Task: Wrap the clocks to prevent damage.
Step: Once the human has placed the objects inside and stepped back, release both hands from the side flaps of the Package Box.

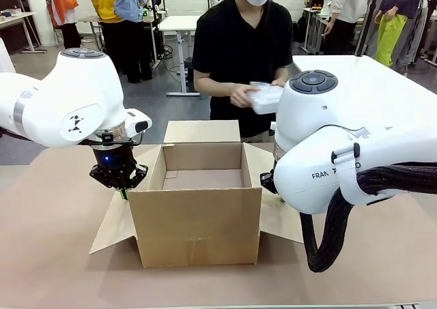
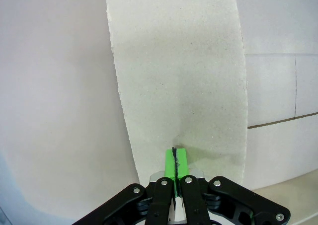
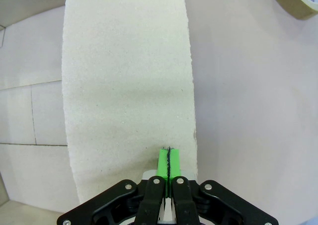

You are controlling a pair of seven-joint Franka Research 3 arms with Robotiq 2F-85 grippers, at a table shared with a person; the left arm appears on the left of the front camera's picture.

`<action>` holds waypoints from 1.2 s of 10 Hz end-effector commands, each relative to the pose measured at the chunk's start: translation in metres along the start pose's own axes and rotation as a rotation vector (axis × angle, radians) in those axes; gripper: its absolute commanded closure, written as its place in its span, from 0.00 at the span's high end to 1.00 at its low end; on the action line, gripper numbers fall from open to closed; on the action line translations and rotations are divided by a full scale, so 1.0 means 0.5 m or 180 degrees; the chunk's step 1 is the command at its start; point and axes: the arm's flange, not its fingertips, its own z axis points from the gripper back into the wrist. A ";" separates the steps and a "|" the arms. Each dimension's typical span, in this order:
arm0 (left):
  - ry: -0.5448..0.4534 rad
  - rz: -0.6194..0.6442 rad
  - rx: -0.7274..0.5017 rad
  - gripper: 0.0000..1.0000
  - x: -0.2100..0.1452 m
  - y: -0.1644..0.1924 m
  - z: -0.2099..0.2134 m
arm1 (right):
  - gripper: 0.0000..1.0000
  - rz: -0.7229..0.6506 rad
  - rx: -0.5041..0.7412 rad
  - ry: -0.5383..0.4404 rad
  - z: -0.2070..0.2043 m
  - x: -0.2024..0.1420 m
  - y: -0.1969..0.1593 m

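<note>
Bright, even overhead light fills the front view, leaving only soft shade inside the open cardboard box (image 1: 198, 224) while the background is sharp. Both wrist views look pale and washed, crisp on the green pads (image 2: 182, 160), with wide-angle bending of straight lines toward the edges.

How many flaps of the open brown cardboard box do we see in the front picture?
3. On the brown cardboard box, the left flap slopes outward, the right flap too, and the far flap leans outward. A near flap may be hidden.
</note>
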 end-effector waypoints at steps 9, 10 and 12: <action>0.0000 -0.0001 0.0000 0.00 0.000 0.000 0.000 | 0.01 -0.0005 -0.0012 -0.0003 -0.002 0.000 0.000; 0.0000 -0.0001 0.0000 0.00 0.000 0.000 0.000 | 0.01 -0.0005 -0.0012 -0.0003 -0.002 0.000 0.000; 0.0000 -0.0001 0.0000 0.00 0.000 0.000 0.000 | 0.01 -0.0005 -0.0012 -0.0003 -0.002 0.000 0.000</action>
